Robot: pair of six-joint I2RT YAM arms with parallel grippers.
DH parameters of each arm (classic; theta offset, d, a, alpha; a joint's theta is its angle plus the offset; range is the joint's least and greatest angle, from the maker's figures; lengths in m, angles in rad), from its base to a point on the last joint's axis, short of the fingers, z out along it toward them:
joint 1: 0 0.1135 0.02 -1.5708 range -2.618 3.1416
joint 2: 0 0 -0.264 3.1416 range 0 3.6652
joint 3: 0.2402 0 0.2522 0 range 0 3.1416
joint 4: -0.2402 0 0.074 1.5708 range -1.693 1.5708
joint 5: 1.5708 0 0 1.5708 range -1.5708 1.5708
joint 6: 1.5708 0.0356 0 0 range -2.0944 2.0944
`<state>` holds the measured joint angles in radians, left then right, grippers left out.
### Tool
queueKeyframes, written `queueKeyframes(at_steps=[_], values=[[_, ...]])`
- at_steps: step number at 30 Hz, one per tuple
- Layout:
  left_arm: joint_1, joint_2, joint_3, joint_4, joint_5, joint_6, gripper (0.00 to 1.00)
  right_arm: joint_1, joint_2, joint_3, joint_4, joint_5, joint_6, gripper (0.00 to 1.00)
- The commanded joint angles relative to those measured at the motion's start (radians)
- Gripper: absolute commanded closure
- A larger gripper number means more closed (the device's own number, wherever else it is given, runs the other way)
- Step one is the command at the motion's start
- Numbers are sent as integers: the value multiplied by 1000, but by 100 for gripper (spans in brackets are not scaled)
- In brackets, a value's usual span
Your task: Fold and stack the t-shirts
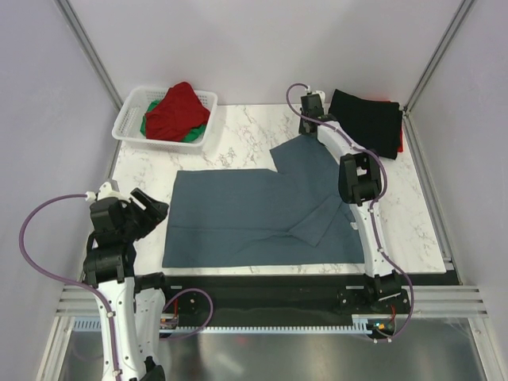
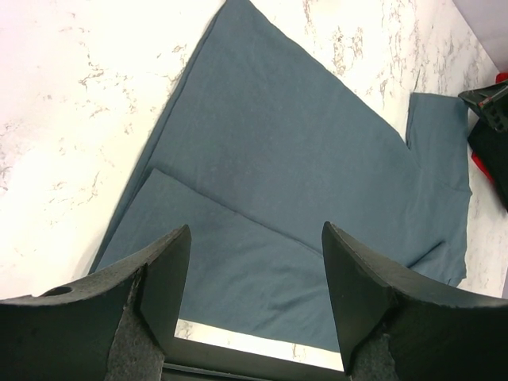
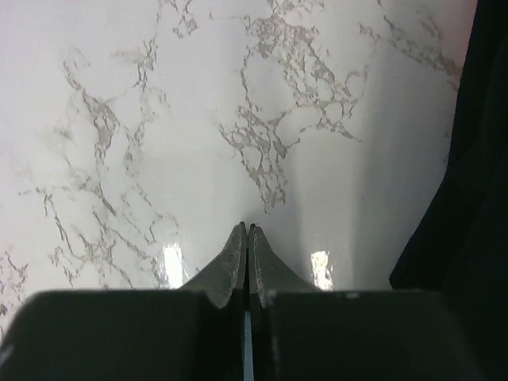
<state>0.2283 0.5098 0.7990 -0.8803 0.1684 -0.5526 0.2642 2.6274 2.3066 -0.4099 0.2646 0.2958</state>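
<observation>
1. Blue-grey t-shirt (image 1: 254, 218) - spread flat at the centre of the top view on the marble table (image 1: 238, 135). Its lower right part is folded over, and one sleeve points to the upper right.
2. Left gripper (image 2: 254, 238) - jaws wide apart with nothing between them, at lower left of the top view near the shirt's left edge.
3. Right gripper (image 3: 247, 232) - jaws closed on the end of the blue-grey t-shirt's sleeve, at upper centre.
4. Black t-shirt (image 1: 367, 119) - folded, upper right, just beside the right gripper.
5. Red t-shirt (image 1: 178, 109) lies on a green t-shirt (image 1: 193, 136) in the white basket (image 1: 127, 121), upper left.
</observation>
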Motion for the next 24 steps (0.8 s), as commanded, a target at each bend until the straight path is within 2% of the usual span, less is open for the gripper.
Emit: queueKeyframes(at_steps=[1, 6, 8, 9, 10, 12, 17, 19, 24], values=[[-1, 4, 0, 32, -12, 11, 26, 9, -82, -62, -17, -30, 31, 100], [-1, 45, -3, 32, -58, -3, 28, 15, -254, -166, 60, -106, 123, 100], [-3, 85, -1, 35, -64, -3, 28, 24, -329, -297, 127, -114, 143, 100], [-1, 105, 0, 40, -66, -3, 28, 29, -419, -358, 158, -123, 164, 100], [-1, 120, 2, 46, -66, -4, 27, 32, -469, -497, 245, -133, 178, 100], [-1, 174, -3, 98, -76, -6, 27, 38, -599, -628, 318, -142, 201, 100], [-1, 369, 6, 279, -81, -4, 27, 63, -788, -993, 494, -209, 296, 100], [-1, 508, 51, 354, -56, 6, 27, 72, -816, -1137, 604, -223, 319, 100], [-1, 693, 104, 593, -6, -3, 28, 76, -800, -1286, 816, -286, 293, 100]])
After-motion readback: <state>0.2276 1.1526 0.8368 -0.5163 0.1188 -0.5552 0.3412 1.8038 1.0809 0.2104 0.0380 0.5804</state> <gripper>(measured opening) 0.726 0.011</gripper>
